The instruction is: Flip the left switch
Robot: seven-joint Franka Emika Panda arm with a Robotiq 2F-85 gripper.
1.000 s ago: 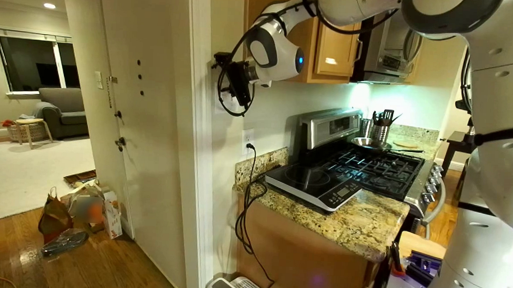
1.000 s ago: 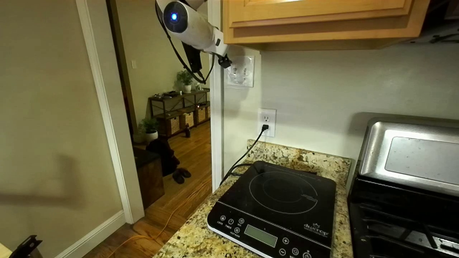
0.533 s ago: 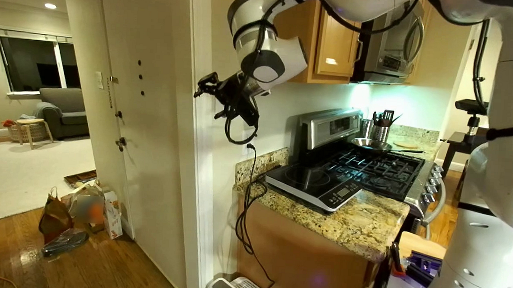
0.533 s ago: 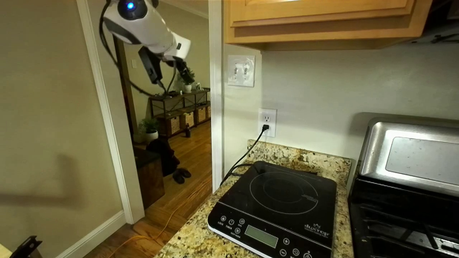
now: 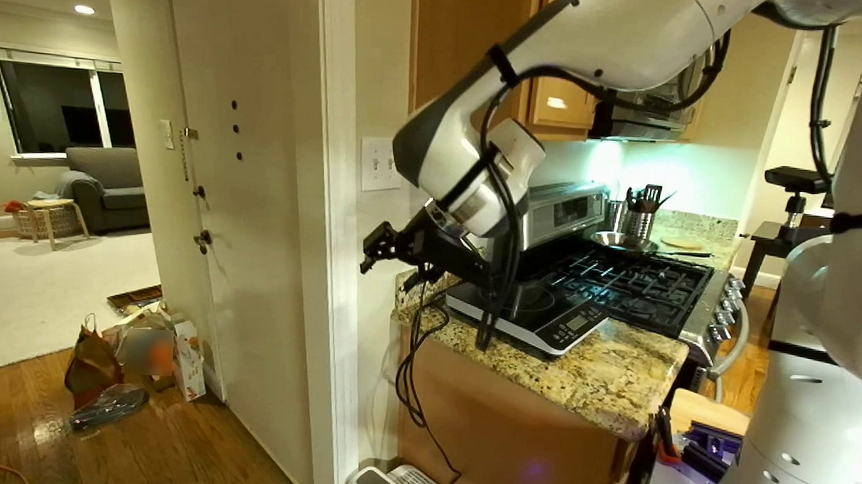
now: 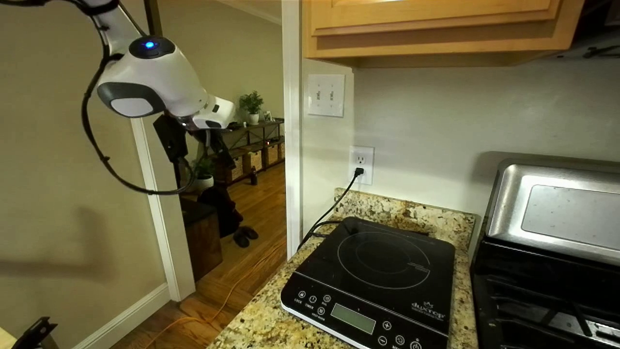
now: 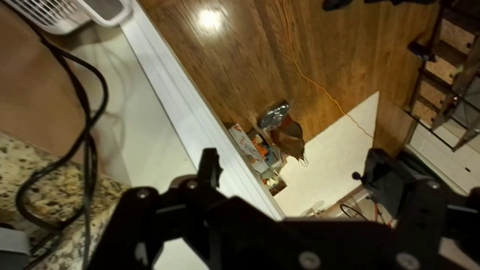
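Jaws spread, lower than the left switch [image 6: 318, 95]

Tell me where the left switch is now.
In an exterior view, the left switch is the left-hand toggle on the white wall plate, just right of the door trim, below the wooden cabinet and above-left of the outlet.

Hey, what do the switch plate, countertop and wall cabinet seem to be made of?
The switch plate looks like smooth white plastic, going by its even colour, though painted metal is possible. The countertop looks like granite or an imitation, given its mottled tan pattern; its finish is hard to judge. The wall cabinet looks like wood, given its honey colour; a bright reflection suggests varnish.
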